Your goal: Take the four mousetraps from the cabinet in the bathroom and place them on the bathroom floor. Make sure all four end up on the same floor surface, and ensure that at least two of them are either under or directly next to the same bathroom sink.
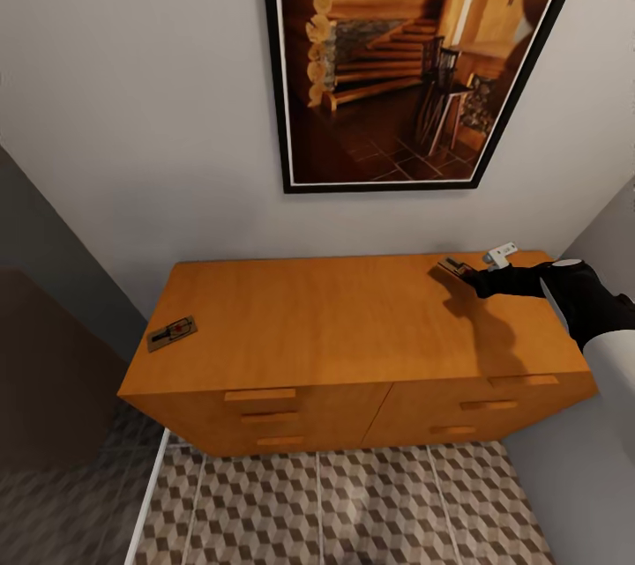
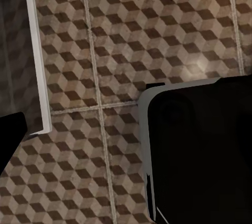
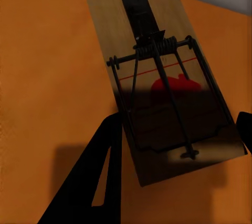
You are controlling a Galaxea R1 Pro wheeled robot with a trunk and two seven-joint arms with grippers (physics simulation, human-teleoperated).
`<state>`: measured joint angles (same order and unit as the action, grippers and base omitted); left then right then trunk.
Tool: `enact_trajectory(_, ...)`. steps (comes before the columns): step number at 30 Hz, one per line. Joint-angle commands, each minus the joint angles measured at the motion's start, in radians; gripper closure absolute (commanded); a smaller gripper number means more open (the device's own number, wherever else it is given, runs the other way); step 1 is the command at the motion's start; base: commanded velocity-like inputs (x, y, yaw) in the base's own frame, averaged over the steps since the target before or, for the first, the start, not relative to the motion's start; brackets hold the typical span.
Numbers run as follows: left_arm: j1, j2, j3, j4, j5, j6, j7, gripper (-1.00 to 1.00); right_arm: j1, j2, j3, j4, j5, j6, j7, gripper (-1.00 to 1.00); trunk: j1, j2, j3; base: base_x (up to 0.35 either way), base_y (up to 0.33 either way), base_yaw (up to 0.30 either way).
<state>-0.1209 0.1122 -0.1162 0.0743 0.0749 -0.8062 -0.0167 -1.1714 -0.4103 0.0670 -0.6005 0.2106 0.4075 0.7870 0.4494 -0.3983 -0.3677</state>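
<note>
Our right pincer (image 1: 467,276) is closed on a mousetrap (image 1: 455,268) at the far right of the cabinet (image 1: 353,327) top, its black fingers (image 3: 100,182) pressing the board's two long edges. In the right wrist view we see this mousetrap (image 3: 157,77) closely: a flat rectangular tan wooden board with visible grain, a dark wire bar and coiled spring across it, a black metal tab along its upper part and a red spot near the middle. Whether it rests on the wood or is lifted just clear, we cannot tell. Just beyond it lies a small pale grey object (image 1: 501,255), too small to make out.

A second mousetrap (image 1: 172,332) lies flat near the front left corner of the same top, well apart from the first. The cabinet is a wide, low chest of smooth orange-brown wood with slim bar handles on its drawer fronts. It stands against a plain pale wall, under a black-framed picture (image 1: 414,54) of a log interior with stairs.

Below the drawers spreads the bathroom floor (image 1: 353,503), large tiles printed with brown, beige and white cubes and divided by pale grout. Our left wrist view looks down on this bathroom floor (image 2: 131,35), crossed by a white strip (image 2: 38,61); we cannot tell how the left pincer stands.
</note>
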Motion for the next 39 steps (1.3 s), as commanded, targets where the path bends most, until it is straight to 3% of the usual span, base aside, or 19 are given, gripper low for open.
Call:
enact_trajectory(1, -0.002, 0.000, -0.008, 0.004, 0.008, -0.006, -0.002, -1.00, -0.001, -0.001, 0.002, -0.001, 0.006, 0.004, 0.003, 1.00, 0.001, -0.002, 0.000, 0.000, 0.000, 0.000)
enact_trajectory(16, -0.002, 0.000, -0.008, 0.004, 0.008, -0.006, -0.002, -1.00, -0.001, 0.000, 0.004, -0.001, 0.006, 0.004, 0.003, 1.00, 0.001, -0.002, 0.023, -0.024, 0.000, 0.000)
enact_trajectory(39, -0.002, 0.000, -0.008, 0.003, 0.008, -0.006, -0.002, -1.00, 0.000, 0.001, 0.004, 0.009, 0.005, 0.002, 0.003, 1.00, 0.001, -0.002, 0.026, -0.310, 0.000, 0.000)
